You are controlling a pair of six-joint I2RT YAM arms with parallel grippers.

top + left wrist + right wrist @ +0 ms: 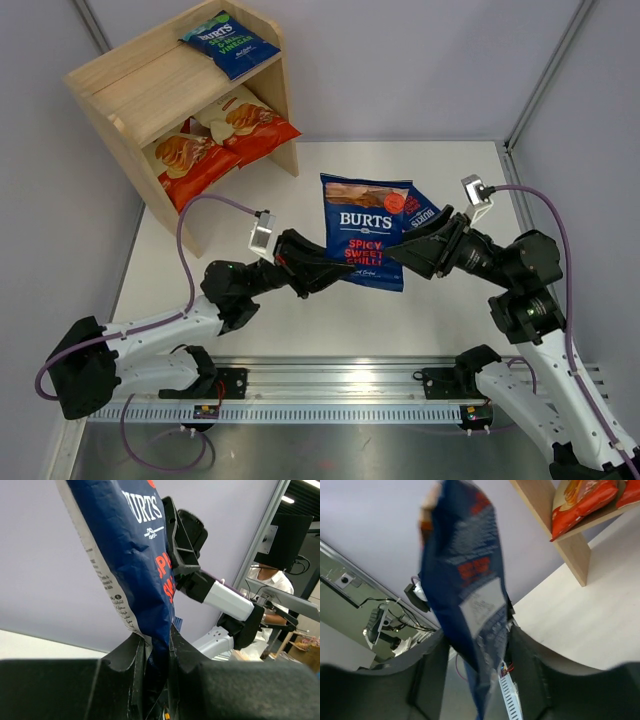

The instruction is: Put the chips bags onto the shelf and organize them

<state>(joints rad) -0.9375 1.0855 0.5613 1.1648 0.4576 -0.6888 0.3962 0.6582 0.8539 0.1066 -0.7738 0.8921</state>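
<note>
A dark blue "Burts" Spicy Sweet Chilli bag (365, 232) hangs upright above the table between both arms. My left gripper (337, 272) is shut on its lower left edge; in the left wrist view the bag (135, 555) rises from my pinched gripper (157, 647). My right gripper (396, 252) is open at the bag's right edge; in the right wrist view the bag (465, 575) hangs between the spread jaws of that gripper (480, 672), gaps on both sides. Another Burts bag (424, 209) lies behind it. The wooden shelf (120, 85) holds a blue Burts bag (229, 42) with green lettering on top and two Cassava bags (190, 160), (250, 125) below.
The shelf stands at the table's far left corner; its side panel (570, 545) and a Cassava bag (580, 500) show in the right wrist view. Grey walls enclose the table. A metal rail (340, 385) runs along the near edge.
</note>
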